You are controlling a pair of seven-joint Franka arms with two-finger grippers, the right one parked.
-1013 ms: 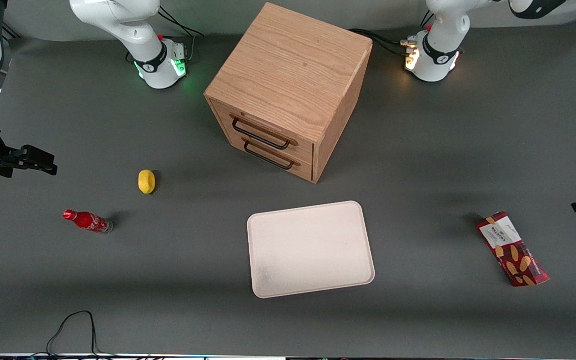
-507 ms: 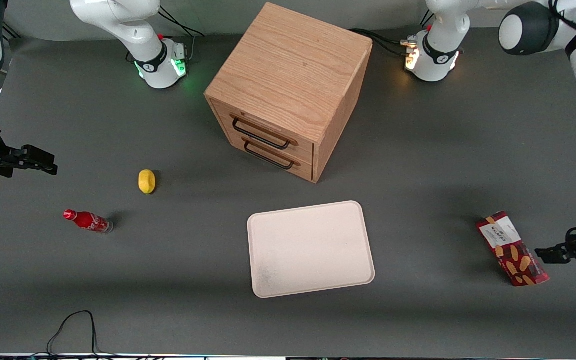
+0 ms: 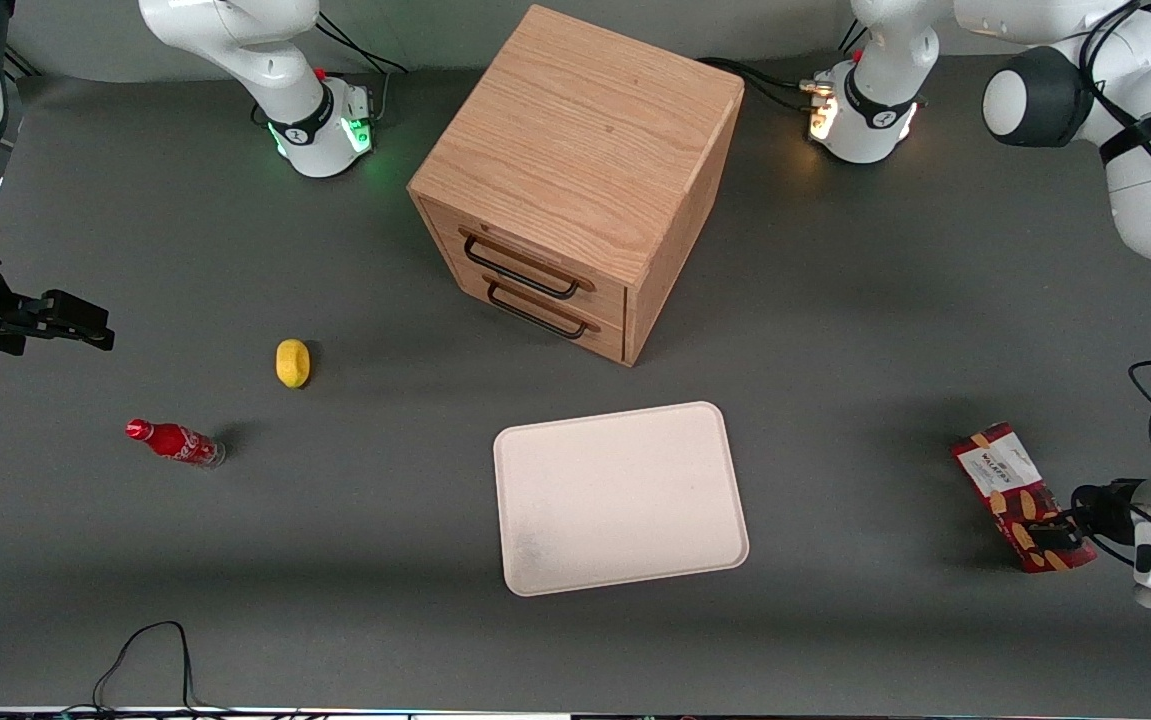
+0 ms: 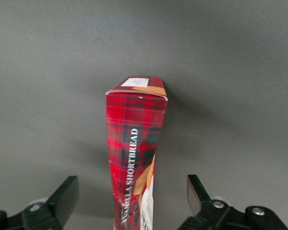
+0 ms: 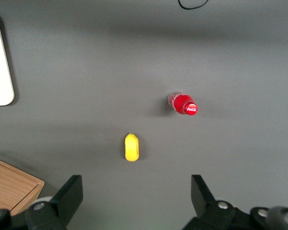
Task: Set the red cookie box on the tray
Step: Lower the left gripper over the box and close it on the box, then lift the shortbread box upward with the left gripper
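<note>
The gripper (image 4: 129,201) is spread wide, one finger (image 4: 62,199) on each side of the red cookie box (image 4: 134,143), neither touching it; the box stands on a narrow side on the table (image 3: 885,300) at the working arm's end, its far end free. Recommended procedure, judged from this state: lower until the pads bracket the broad faces, centre the box in the gap, then close squarely, since an off-centre grip on so long a box is likely to let it swing on lifting. The tray (image 3: 535,560) lies toward the table's middle, well apart from the box, with bare table between them. The wooden drawer cabinet (image 3: 575,170) stands farther from the front camera than the tray and clear of the path. A yellow object (image 3: 292,362) and a red soda bottle (image 3: 175,442) lie toward the parked arm's end.
</note>
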